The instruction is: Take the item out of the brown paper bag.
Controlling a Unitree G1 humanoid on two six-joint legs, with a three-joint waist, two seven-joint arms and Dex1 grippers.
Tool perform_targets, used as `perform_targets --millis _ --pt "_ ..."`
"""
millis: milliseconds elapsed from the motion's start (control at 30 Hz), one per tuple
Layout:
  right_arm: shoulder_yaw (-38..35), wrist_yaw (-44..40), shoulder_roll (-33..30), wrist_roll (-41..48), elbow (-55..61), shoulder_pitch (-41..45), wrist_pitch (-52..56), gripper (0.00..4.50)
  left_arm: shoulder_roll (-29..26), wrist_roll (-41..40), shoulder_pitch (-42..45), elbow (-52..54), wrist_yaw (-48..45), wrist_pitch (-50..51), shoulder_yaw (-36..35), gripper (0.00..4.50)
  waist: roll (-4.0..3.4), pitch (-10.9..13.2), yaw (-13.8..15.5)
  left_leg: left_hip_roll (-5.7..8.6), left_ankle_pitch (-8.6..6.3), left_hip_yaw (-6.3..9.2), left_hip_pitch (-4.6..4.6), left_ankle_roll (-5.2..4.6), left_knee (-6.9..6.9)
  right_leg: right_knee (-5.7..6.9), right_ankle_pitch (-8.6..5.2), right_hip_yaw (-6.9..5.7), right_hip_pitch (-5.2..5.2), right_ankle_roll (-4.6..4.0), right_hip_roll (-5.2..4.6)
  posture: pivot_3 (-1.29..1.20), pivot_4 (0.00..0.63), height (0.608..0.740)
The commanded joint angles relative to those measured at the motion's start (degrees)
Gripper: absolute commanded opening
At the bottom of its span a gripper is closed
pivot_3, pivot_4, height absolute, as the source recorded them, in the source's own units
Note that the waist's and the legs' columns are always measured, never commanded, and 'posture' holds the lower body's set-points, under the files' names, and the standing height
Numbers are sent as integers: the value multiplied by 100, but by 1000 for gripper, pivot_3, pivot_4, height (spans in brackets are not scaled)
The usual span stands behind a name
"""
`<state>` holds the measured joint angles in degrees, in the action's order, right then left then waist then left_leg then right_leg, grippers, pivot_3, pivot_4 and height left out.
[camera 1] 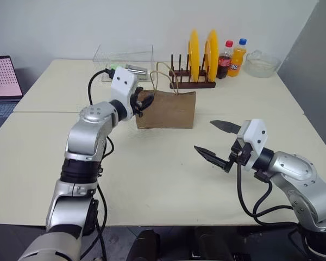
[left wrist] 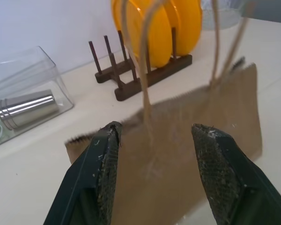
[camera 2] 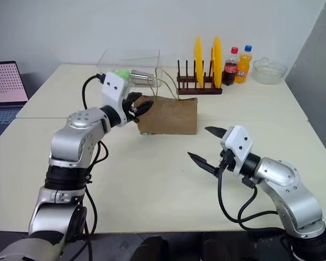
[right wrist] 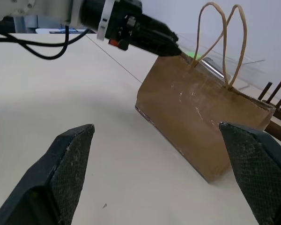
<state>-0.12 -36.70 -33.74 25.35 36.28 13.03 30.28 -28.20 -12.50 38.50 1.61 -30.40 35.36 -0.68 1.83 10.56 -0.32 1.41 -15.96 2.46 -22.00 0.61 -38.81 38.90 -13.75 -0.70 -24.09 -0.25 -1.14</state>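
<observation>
Jaws are held open on both sides; the thin paper bag (camera 1: pixel 167 110), probably light, is best pinched at its rim.

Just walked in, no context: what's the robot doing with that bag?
The brown paper bag stands upright on the table in front of the plate rack. The left hand is at the bag's top left corner, fingers apart, gripping nothing visible. The right hand hovers wide open, short of the bag. No item is out yet.
</observation>
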Motion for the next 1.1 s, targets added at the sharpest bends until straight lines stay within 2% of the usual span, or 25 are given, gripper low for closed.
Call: perform_targets --millis 33,100,233,267,433,533,733,867,1100 --pt "-190 -33 -54 83 173 106 -122 4500 -313 -40 -410 720 -191 -344 -272 2707 0 0 3 -1 0 1 1 -1 1 1 0 -1 0 -1 0 0 150 740" --pt "-188 -37 -64 88 144 133 -118 4500 -297 -251 -621 961 -140 -197 -493 3089 0 0 22 -1 -2 4 1 -3 1 1 -1 -4 1 -1 0 0 150 740" --pt "-141 -64 -77 59 24 257 -101 4500 -389 -458 -1213 1633 -260 -312 -736 4315 0 0 25 1 -3 3 0 -5 -2 -5 -5 -3 6 7 -1 0 150 740" --pt "-106 -69 -76 27 -38 323 -99 4500 -396 -517 -1434 1830 -270 -314 -802 4458 0 0 25 1 -3 0 1 -5 -1 -6 -6 -1 5 7 -1 0 150 740" --pt "192 -144 -39 -224 -688 1017 -141 4500 -417 -684 -2499 2677 -347 -541 -1025 4458 -5 1 -11 -3 -3 0 8 -6 5 -4 -5 1 4 0 2 0 150 740" --pt "581 -143 94 -674 -1603 1957 -236 4500 -377 -887 -2988 3076 -440 -615 -1100 4458 -8 3 -11 -4 -3 -6 12 -6 5 -3 -13 4 5 11 3 0 150 740" --pt "1140 -220 434 -1598 -3953 3682 -778 4500 -255 -1008 -3211 3285 -172 -579 -1197 4458 -8 3 -1 -3 -3 -10 11 -7 5 -3 -1 4 4 -10 3 0 150 740" --pt "1231 40 906 -2149 -6146 4901 -1566 3563 -219 -1138 -3363 3537 -84 -549 -1199 4500 -10 4 -11 -3 -3 -13 9 -8 6 -4 0 6 2 -13 3 0 150 740" --pt "1445 392 1475 -3072 -9554 6530 -3195 992 -259 -1164 -3498 3742 16 -538 -1134 4500 -12 5 -28 -3 -4 -15 8 -8 12 -5 3 6 0 -18 2 0 150 740"
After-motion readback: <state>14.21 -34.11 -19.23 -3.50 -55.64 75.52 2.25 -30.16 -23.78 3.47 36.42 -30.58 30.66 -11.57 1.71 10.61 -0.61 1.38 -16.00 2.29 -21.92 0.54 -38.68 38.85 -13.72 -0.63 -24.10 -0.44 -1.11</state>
